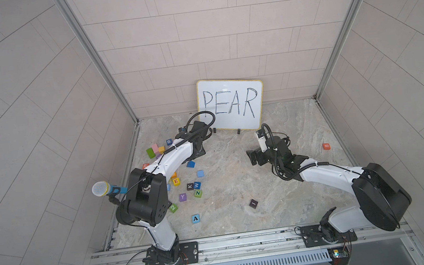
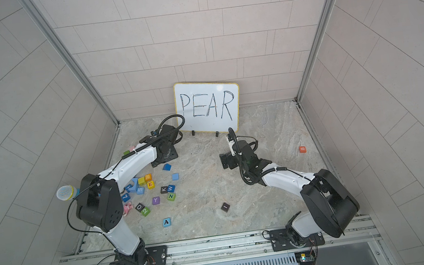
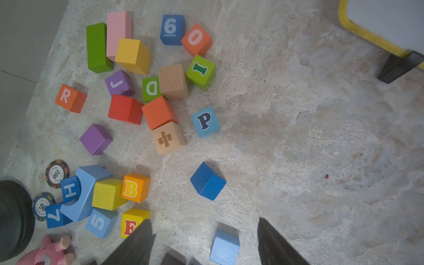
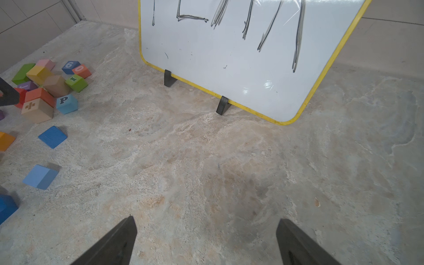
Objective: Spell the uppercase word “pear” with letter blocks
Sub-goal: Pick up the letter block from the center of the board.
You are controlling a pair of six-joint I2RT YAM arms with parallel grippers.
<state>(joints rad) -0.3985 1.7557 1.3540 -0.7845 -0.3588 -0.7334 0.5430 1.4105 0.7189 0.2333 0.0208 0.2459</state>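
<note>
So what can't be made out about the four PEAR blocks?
P block: hidden behind the left arm in both top views.
E block: half behind the left gripper, left wrist view.
R block: letter too small in a top view.
A block: outside both wrist views.

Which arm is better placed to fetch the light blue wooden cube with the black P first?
Left, I judge. The left gripper hangs open above the coloured blocks, the light blue P cube just ahead. The right gripper, also open, faces the yellow-rimmed whiteboard, away from that cube.
</note>
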